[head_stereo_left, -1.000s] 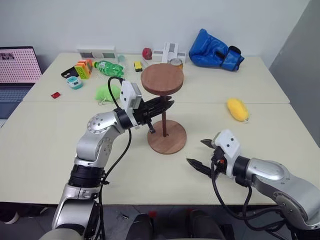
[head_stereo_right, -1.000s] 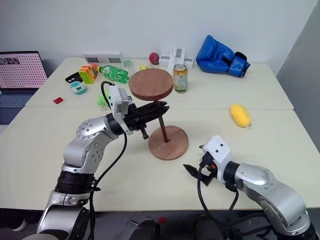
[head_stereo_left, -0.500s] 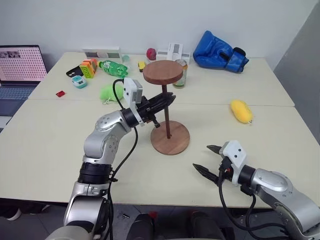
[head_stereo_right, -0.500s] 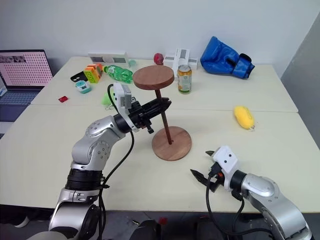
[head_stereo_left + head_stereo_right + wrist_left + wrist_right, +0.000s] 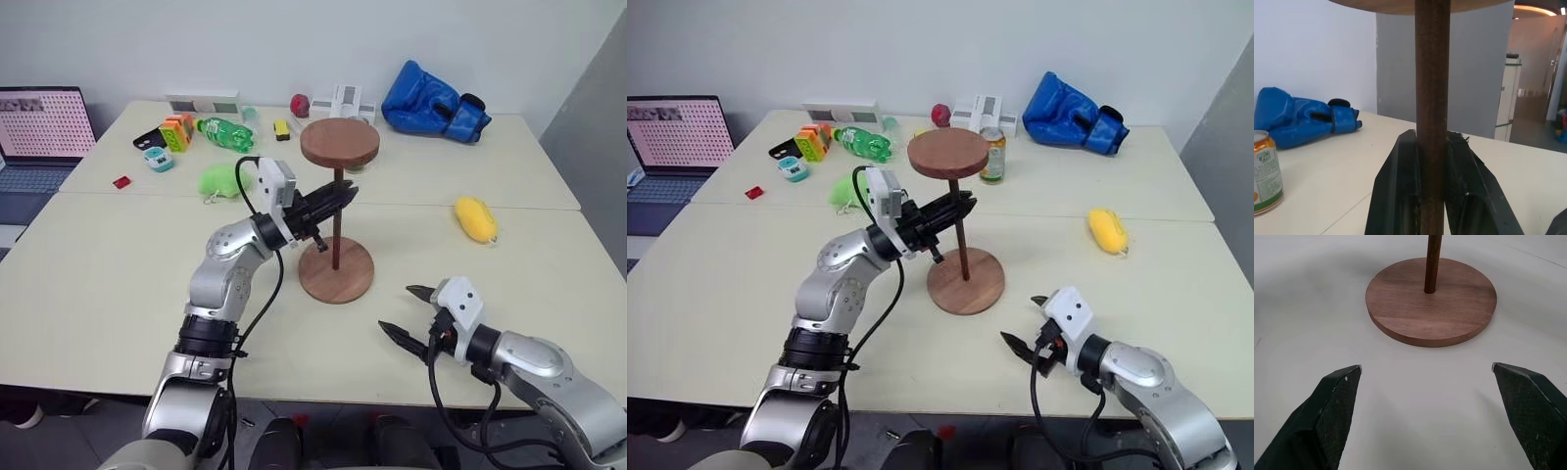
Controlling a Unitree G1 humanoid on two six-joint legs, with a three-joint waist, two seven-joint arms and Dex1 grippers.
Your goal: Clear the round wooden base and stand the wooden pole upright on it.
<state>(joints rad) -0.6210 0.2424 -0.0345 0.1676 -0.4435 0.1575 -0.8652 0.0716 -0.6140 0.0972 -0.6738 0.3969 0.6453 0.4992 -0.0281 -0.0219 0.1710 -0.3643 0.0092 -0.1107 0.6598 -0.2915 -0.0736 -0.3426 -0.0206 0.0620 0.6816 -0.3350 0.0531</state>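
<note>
- from the head cameras i see my left gripper [image 5: 338, 198] clamped on the rod of the wooden pole [image 5: 336, 227], roughly midway up; the pole stands near upright with its lower end on the centre of the round wooden base [image 5: 336, 270], its fixed disc at the top.
- the base lies flat on the near cream table [image 5: 118, 294], in the middle of my reach.
- the left wrist view adds what the head views cannot: both black fingers [image 5: 1398, 196] press the rod from either side, with the underside of the top disc just above.
- that same view shows the drinks can [image 5: 1266, 171] and the blue boxing glove [image 5: 1300, 120] beyond the pole, on the far table.
- the right wrist view gives the close look at the foot: the rod meets the base at its centre, and the base face around it is bare.
- my right gripper [image 5: 408, 311] hovers low over the table near the base, on its right, jaws spread wide and holding nothing; its fingertips [image 5: 1334, 396] sit apart from the base.
- around, well apart from the work: a yellow plush toy [image 5: 473, 217] to the right, a green bottle [image 5: 223, 132] and a green fuzzy thing [image 5: 220, 180] behind my left arm, a laptop [image 5: 44, 137] at far left.
- the top disc partly hides the can in the left eye view.
</note>
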